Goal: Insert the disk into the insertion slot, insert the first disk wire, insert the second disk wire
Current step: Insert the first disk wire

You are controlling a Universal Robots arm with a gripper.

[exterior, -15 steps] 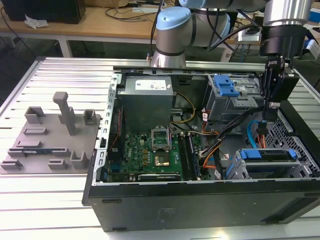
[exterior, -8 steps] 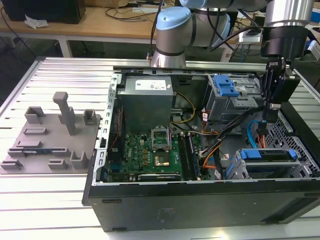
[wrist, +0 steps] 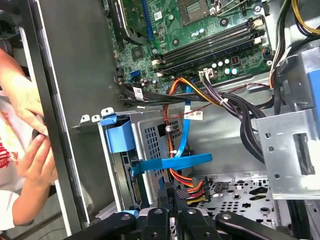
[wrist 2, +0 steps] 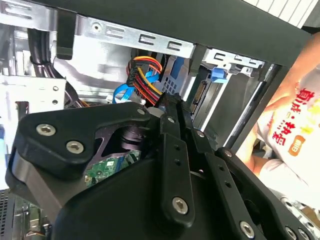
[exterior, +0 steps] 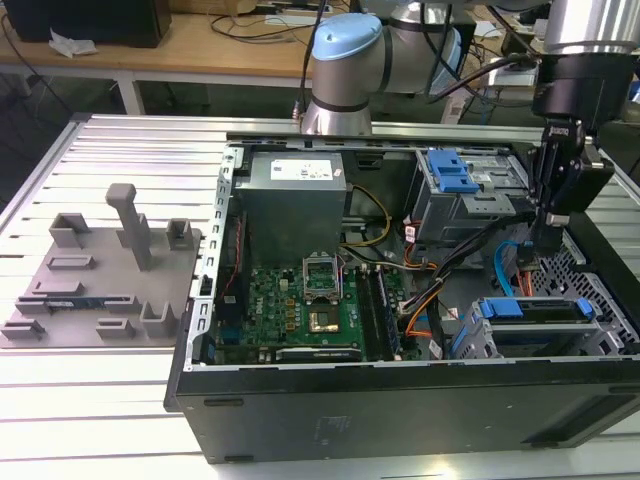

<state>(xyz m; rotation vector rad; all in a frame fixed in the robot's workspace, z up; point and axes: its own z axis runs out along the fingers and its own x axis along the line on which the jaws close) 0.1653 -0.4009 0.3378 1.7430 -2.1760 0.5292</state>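
**Blue-framed disk [exterior: 530,309] seated, wires under way**

It lies in the insertion slot [exterior: 470,342], at four o'clock of the case [exterior: 400,400] in the exterior view. The gripper [exterior: 548,238], at twelve o'clock from it, is clamped on the red-and-yellow wire [wrist: 192,189]. Whether either wire is plugged home cannot be told.

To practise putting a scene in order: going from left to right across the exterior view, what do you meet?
The grey fixture plate → silver power supply → drive cage with blue latch → gripper.
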